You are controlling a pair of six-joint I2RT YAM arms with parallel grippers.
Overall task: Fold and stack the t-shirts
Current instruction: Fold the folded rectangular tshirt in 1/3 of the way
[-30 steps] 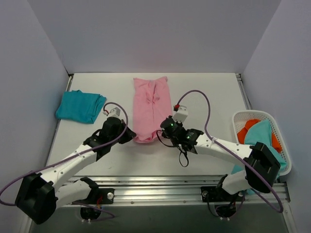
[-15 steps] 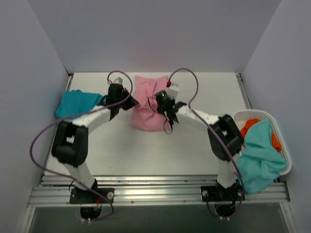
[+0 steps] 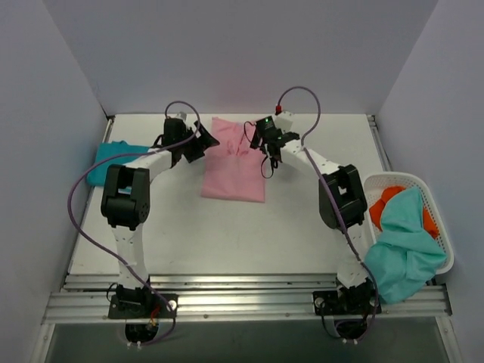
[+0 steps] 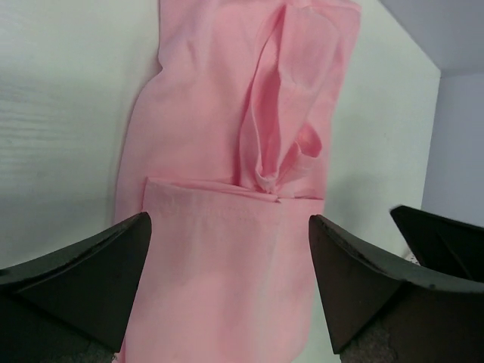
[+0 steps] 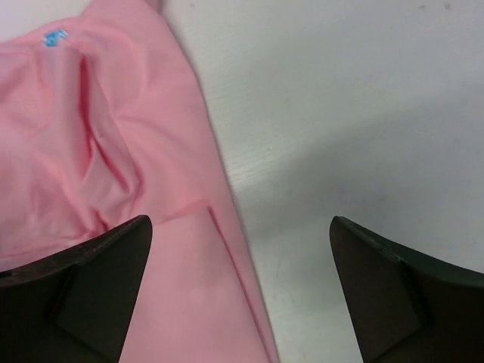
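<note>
On the far middle of the tabletop (image 3: 302,219), a pink t-shirt (image 3: 234,168), doubled over, near half laid on the far half, hem edge crossing both wrist views. Left tool (image 3: 203,144) over the shirt's far left edge, fingers (image 4: 91,265) spread wide, gripping nothing. Right tool (image 3: 259,141) over the far right edge, fingers (image 5: 91,272) likewise apart, empty, above cloth and bare tabletop. At far left, partly behind the left arm, a folded teal t-shirt (image 3: 106,162), well apart from the pink one. At the right edge, a white basket (image 3: 389,176) with orange cloth (image 3: 387,198) and a pale green garment (image 3: 404,249) spilling over its near rim.
</note>
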